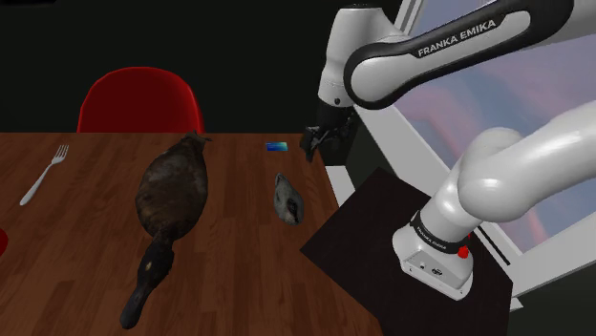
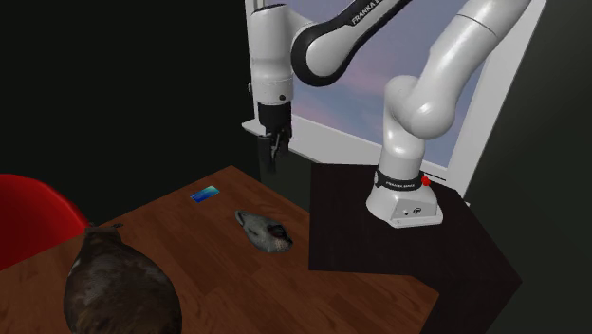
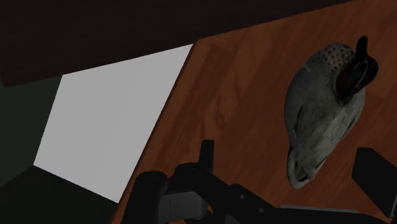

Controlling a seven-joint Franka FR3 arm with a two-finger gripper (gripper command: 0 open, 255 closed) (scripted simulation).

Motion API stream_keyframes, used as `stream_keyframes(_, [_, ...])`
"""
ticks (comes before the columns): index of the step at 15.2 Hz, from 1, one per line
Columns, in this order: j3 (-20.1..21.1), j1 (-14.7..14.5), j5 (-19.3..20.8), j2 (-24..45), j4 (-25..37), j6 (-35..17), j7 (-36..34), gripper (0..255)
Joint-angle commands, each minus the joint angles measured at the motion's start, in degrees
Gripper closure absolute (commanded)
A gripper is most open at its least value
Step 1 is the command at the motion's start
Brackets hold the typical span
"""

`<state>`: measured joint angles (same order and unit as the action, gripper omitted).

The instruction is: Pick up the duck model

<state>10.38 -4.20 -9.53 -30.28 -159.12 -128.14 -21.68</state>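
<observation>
A large dark brown duck model (image 1: 173,194) lies flat on the wooden table (image 1: 67,277), tail toward the red chair, neck and head stretched toward the table's front edge; its body (image 2: 119,285) also shows in the second exterior view. A small grey bird figure (image 1: 287,199) (image 2: 264,231) lies nearer the table's right edge. My gripper (image 1: 316,143) (image 2: 271,157) hangs open above the table's far right corner, touching nothing. In the wrist view the grey bird (image 3: 324,121) lies on the wood well below the gripper (image 3: 261,164), closer to one finger (image 3: 375,172).
A small blue card (image 1: 277,146) (image 2: 204,194) lies near the far corner under the gripper. A fork (image 1: 43,175) rests at the shoulder view's left. A red chair (image 1: 140,98) stands behind the table. The black stand (image 1: 382,239) adjoins the table's right edge.
</observation>
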Motion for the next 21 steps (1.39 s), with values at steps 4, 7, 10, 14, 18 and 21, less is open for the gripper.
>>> stream_keyframes(4, [4.2,0.0,-1.0,12.6,1.1,-14.1,-6.2,0])
stream_keyframes(7, [6.6,0.7,0.5,20.8,2.9,-21.7,-10.9,0])
stream_keyframes(10, [8.3,1.8,5.2,29.2,5.7,-28.6,-17.6,0])
stream_keyframes(14, [7.9,1.8,7.4,32.3,5.7,-31.5,-19.1,0])
stream_keyframes(18, [6.9,1.5,11.3,36.9,5.9,-35.7,-21.9,0])
stream_keyframes(21, [6.8,1.4,11.3,36.9,5.8,-35.8,-21.9,255])
